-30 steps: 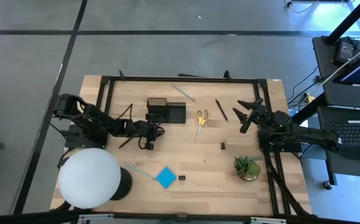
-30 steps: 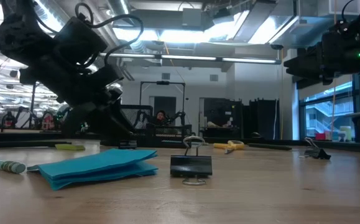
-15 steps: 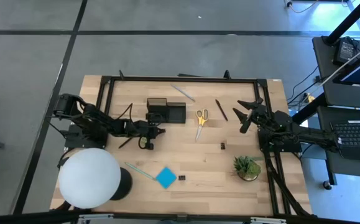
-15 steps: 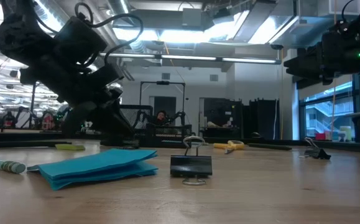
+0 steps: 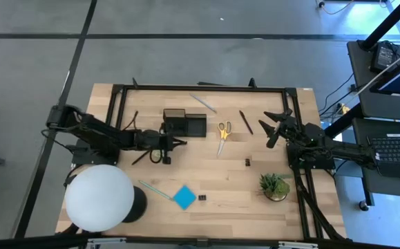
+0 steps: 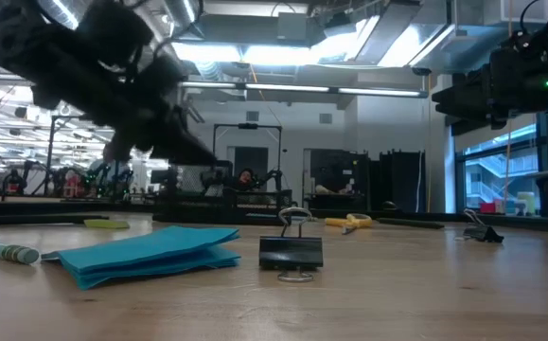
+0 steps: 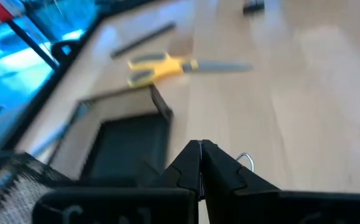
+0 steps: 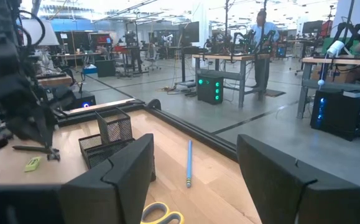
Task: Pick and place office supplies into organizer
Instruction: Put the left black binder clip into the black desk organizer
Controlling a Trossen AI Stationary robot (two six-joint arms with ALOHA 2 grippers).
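Observation:
The black organizer point(image 5: 184, 123) stands at the table's far middle. Just left of its near side my left gripper point(image 7: 200, 163) hangs shut above the wood, a thin wire loop point(image 7: 247, 160) of a small black clip beside its tips. Yellow-handled scissors point(image 5: 223, 131) lie right of the organizer, with a dark pen point(image 5: 246, 122) and a grey pen point(image 5: 203, 102) farther back. A blue note pad point(image 5: 184, 197) and a black clip point(image 5: 202, 198) lie near the front. My right gripper point(image 5: 272, 124) hovers open at the far right. My left gripper is shut with the clip's wire loop point(image 7: 245, 159) sticking out beside one fingertip. The fingers slant down toward the table's right. The fingers themselves hide the clip's body and the place of contact. The fingertips are clear of the table.
A big white globe lamp point(image 5: 99, 197) fills the near left corner and a potted plant point(image 5: 274, 185) stands near right. A black metal frame point(image 5: 200, 88) runs round the table. Another clip point(image 5: 246, 162), a teal pen point(image 5: 155, 189) and a yellow-green piece point(image 8: 32, 163) lie loose.
My left gripper has shut low over the table beside the organizer's near left side, then risen well clear of the wood, its arm lifting and stretching out flatter. The right arm has kept still.

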